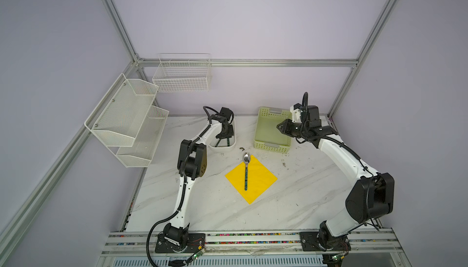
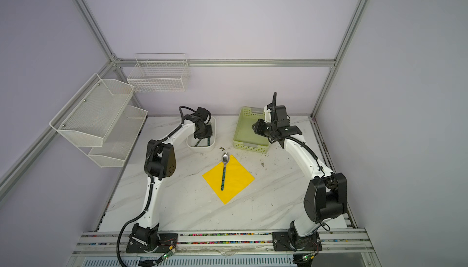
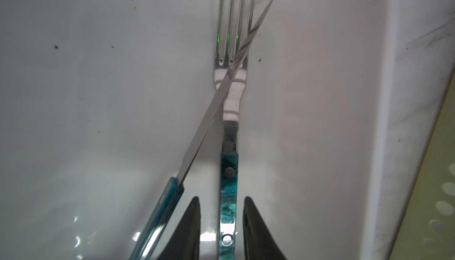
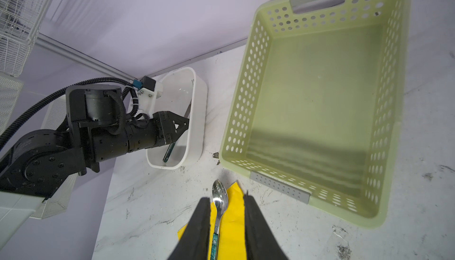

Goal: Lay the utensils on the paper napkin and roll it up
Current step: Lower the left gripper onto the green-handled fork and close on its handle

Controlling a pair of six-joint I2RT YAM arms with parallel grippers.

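Spoon lies on the yellow napkin near the ctr of the table, its teal handle running along the sheet's diagonal & stopping short of the near corner, its bowl poking out past the far corner onto the marble. Napkin sits flat & unrolled, turned as a diamond in both top views. Fork & knife are in the white tub, which stands beyond the napkin, just left of the green basket. In the left wrist view the fork lies flat on the tub floor w/ tines pointing away from the camera; the knife blade crosses over the fork's neck at a slant, its handle ending beside the fork's handle. Left tool reaches down into the tub w/ jaws parted, one finger on each side of the fork's teal handle, a sliver of gap showing on both sides, so no grip on it. Right tool hangs over the green basket, well above the table, fingers apart w/ nothing btwn them; in the right wrist view the spoon bowl & the napkin's far corner show far below through that gap.
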